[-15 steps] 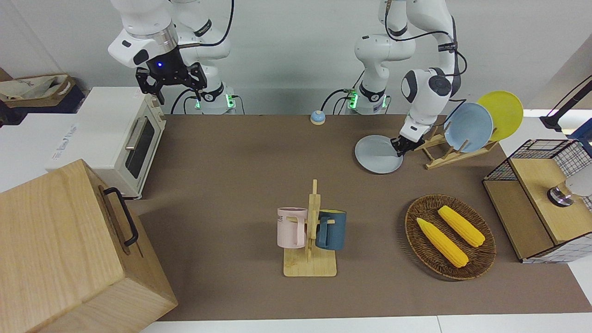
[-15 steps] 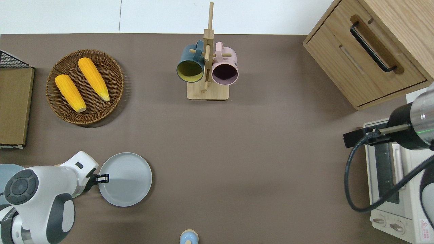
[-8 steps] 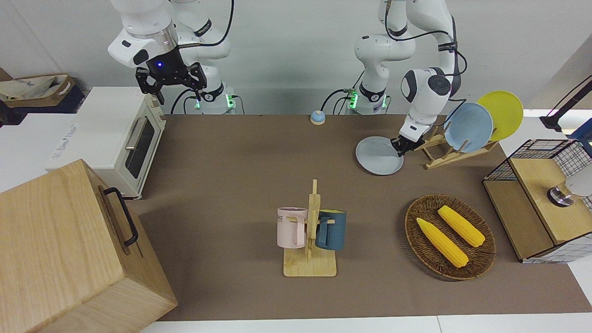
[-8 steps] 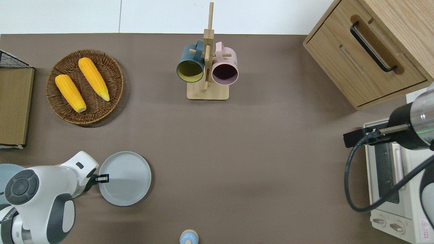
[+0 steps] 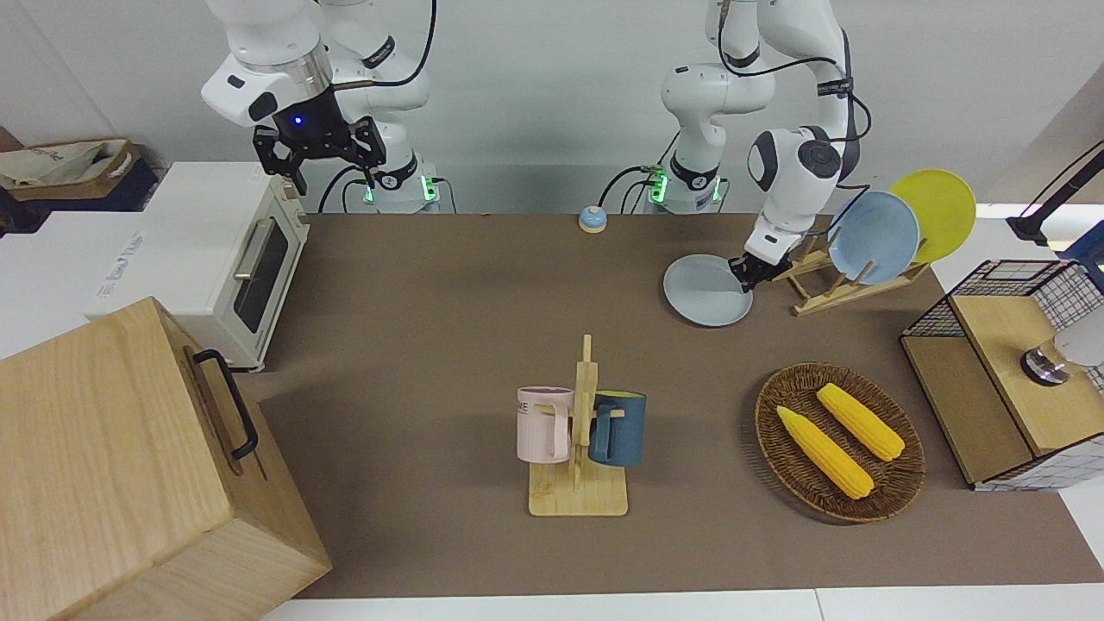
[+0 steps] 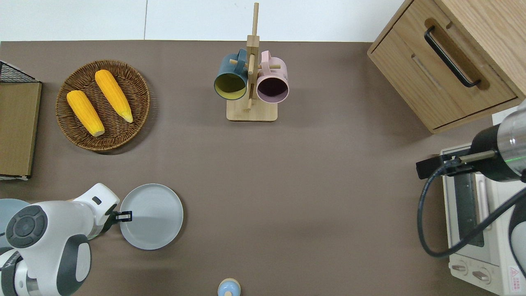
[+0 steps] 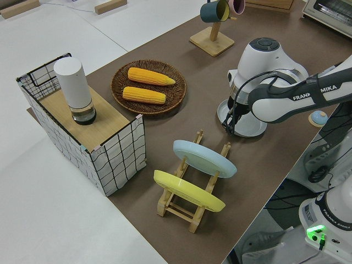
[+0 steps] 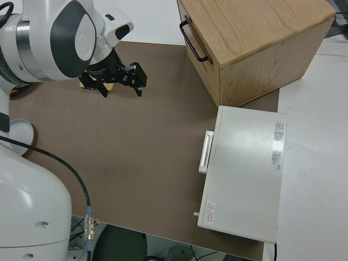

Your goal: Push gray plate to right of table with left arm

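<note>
The round, shallow, pale gray-blue plate (image 6: 151, 216) with a low rim lies flat and upright on the long matte brown desk (image 6: 287, 185) toward the left arm's end, the white left arm's small black claw (image 6: 124, 216) touching its rim.

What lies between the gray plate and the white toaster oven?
Only bare brown table, per the overhead view, between the round pale gray plate and the white toaster oven.

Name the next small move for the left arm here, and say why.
Probably slide the left tool toward the right arm's end of the table. It sits low at the gray plate's rim on the left arm's end, and bare tabletop lies ahead. The right arm is parked.
</note>
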Robot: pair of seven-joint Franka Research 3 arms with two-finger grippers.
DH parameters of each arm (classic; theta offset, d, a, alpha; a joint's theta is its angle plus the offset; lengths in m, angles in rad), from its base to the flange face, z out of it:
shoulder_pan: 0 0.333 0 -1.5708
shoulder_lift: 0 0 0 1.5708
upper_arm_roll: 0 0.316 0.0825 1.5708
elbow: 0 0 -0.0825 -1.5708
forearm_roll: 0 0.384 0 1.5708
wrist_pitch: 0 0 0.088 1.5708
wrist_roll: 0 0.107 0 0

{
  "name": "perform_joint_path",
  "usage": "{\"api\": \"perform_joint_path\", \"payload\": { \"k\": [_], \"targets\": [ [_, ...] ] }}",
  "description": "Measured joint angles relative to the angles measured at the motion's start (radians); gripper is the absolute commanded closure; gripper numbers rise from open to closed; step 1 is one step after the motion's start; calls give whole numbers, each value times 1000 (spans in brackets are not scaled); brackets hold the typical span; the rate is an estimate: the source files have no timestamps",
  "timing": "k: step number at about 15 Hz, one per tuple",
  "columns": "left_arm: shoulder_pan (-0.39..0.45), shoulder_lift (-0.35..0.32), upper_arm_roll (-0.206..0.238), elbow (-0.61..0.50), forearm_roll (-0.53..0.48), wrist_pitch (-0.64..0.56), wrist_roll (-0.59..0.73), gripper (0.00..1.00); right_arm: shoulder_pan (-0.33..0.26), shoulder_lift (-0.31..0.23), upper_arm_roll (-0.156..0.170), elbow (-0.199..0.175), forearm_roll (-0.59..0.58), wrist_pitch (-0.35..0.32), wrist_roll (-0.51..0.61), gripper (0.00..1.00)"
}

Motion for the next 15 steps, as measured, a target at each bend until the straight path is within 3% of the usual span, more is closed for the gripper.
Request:
{"api": "perform_joint_path", "payload": {
  "k": [4,8,15],
  "targets": [
    [0,10,-8,12,0,0,-46,1000,0,0,0,0,0,0,0,17],
    [-18,71,-59,69,0,1,-178,1000,0,0,0,0,0,0,0,17],
    [-28,137,-236,143,3,4,-471,1000,0,0,0,0,0,0,0,17]
  ]
}}
